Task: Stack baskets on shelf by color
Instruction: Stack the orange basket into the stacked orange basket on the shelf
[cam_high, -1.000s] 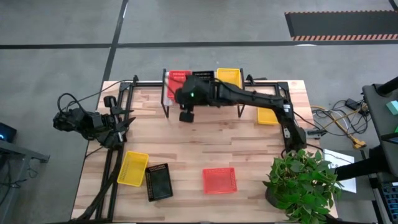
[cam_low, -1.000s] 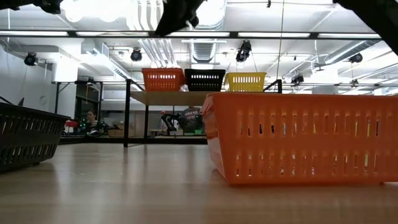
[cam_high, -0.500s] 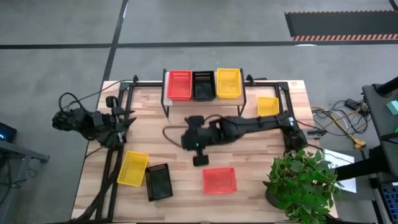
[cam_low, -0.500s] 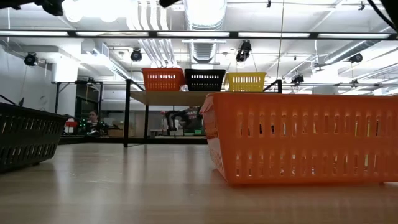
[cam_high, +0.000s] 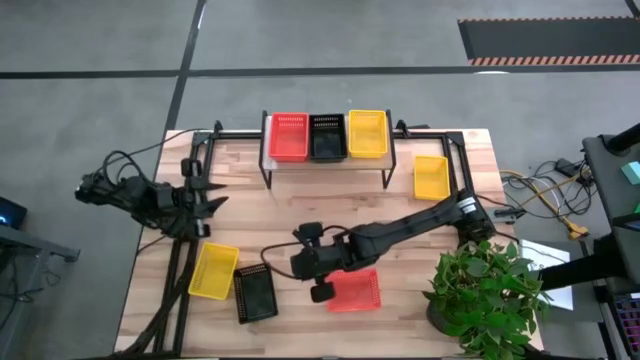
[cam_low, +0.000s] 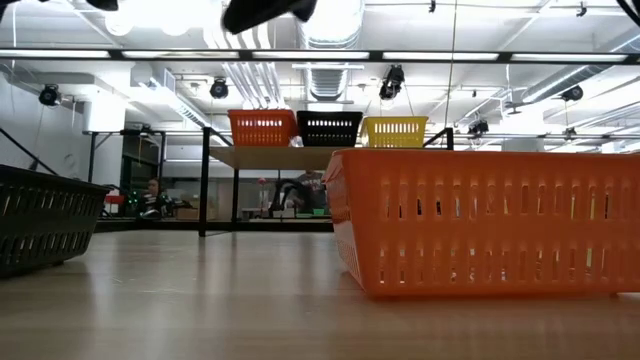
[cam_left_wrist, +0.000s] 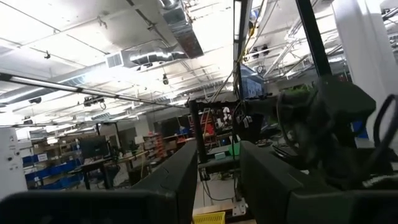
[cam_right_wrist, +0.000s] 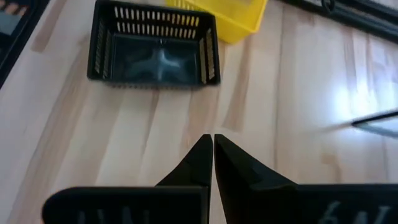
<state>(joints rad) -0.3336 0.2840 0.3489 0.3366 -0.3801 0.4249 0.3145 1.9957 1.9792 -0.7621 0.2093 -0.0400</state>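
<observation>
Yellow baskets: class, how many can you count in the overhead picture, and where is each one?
3: one on the shelf at its right end, one on the table right of the shelf, one near the table's front left. Stacked ones may be hidden.

Both arms are dark, near-black, built of rounded jointed segments. Thin black cables loop beside the left arm. The right gripper (cam_right_wrist: 212, 149) ends in two black, wedge-shaped tapering fingers.

Ceiling lamps (cam_low: 150, 12) glared white overhead — the low view stayed evenly bright — while glare washed the tabletop (cam_right_wrist: 348, 99) beside blurred fingers (cam_right_wrist: 193, 163).
</observation>
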